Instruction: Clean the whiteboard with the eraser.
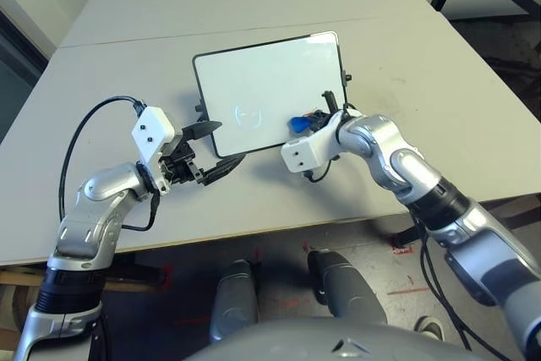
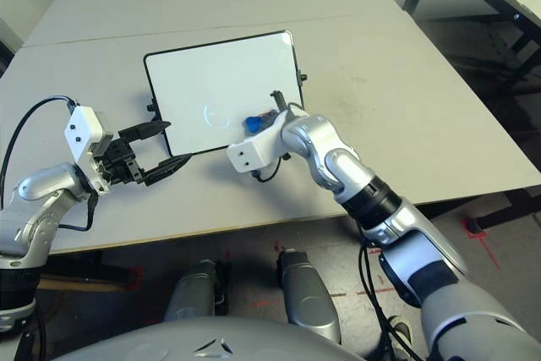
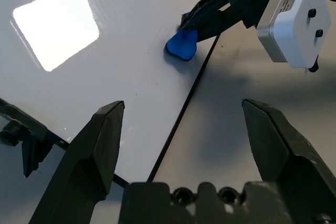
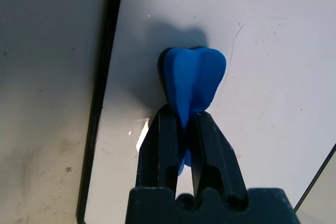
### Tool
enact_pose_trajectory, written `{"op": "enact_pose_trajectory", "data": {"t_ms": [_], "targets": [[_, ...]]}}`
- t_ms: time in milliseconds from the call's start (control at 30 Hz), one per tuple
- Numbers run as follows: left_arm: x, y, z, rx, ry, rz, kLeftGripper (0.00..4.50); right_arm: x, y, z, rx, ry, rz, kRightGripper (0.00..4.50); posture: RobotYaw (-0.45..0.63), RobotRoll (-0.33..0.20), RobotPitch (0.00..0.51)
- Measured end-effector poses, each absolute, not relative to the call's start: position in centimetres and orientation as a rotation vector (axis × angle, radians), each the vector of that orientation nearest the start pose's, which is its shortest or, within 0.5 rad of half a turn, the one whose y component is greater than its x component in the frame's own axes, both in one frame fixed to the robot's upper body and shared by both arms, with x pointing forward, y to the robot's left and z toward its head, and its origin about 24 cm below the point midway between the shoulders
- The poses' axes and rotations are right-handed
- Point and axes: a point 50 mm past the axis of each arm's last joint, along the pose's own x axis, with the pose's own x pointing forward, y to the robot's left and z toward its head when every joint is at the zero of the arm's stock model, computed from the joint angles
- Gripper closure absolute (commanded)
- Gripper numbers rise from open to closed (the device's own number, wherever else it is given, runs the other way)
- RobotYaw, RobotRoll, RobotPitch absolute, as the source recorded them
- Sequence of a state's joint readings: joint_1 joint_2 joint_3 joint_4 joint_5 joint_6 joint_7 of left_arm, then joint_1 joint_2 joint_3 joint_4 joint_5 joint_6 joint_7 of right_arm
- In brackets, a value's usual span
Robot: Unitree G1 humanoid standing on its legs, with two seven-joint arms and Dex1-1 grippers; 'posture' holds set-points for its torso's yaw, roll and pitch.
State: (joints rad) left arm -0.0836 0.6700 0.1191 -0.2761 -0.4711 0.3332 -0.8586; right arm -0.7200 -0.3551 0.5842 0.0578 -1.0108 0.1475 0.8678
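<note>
Wiping in progress, judging by the head views: right gripper [image 1: 314,123] is clamped on the eraser [image 1: 299,127] and has it pressed onto the whiteboard [image 1: 254,82], near the board's near-right corner. Board lies flat on the counter [image 1: 423,82]. Left gripper [image 1: 213,148] sits at the board's near-left corner, fingers spread, one over the frame edge, the other off the board; can't tell if it touches or braces it.

Left wrist view: left gripper fingers [image 3: 100,140] wide apart, nothing between them. Board's near edge runs between them. Eraser [image 3: 181,44] down on the white surface, just inside the frame, pinched by the right gripper's black fingers.

Right wrist view: fingers together on the eraser [image 4: 191,80], pad face against the board. Faint thin line and specks beside it, small blue arc further up.

Status: eraser grabbed and on the board, done. Left: sweep the remaining faint marks toward the middle. Most of the surface already looks clean.
</note>
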Motion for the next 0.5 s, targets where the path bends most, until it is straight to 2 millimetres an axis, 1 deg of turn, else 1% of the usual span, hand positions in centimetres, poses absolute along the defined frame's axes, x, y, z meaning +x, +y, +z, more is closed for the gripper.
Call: {"op": "enact_pose_trajectory", "data": {"t_ms": [100, 200, 400, 500], "targets": [[24.4, 21.3, 14.0, 0.232, 0.04, -0.888, 0.0, 32.0, -5.7, 14.3, -1.751, -0.028, 0.826, 4.37, -0.06, 0.0, 0.159], [24.5, 21.1, 14.3, 0.237, 0.027, -0.892, 0.0, 32.3, -6.5, 14.5, -1.773, -0.013, 0.807, 4.37, -0.06, 0.0, 0.159], [24.7, 20.7, 14.4, 0.23, 0.019, -0.904, 0.0, 32.9, -10.3, 14.6, -1.827, 0.091, 0.727, 4.37, -0.08, 0.0, 0.157], [24.9, 20.5, 14.5, 0.229, 0.012, -0.909, 0.0, 33.0, -11.6, 14.4, -1.836, 0.138, 0.709, 4.37, -0.08, 0.0, 0.157]]}}
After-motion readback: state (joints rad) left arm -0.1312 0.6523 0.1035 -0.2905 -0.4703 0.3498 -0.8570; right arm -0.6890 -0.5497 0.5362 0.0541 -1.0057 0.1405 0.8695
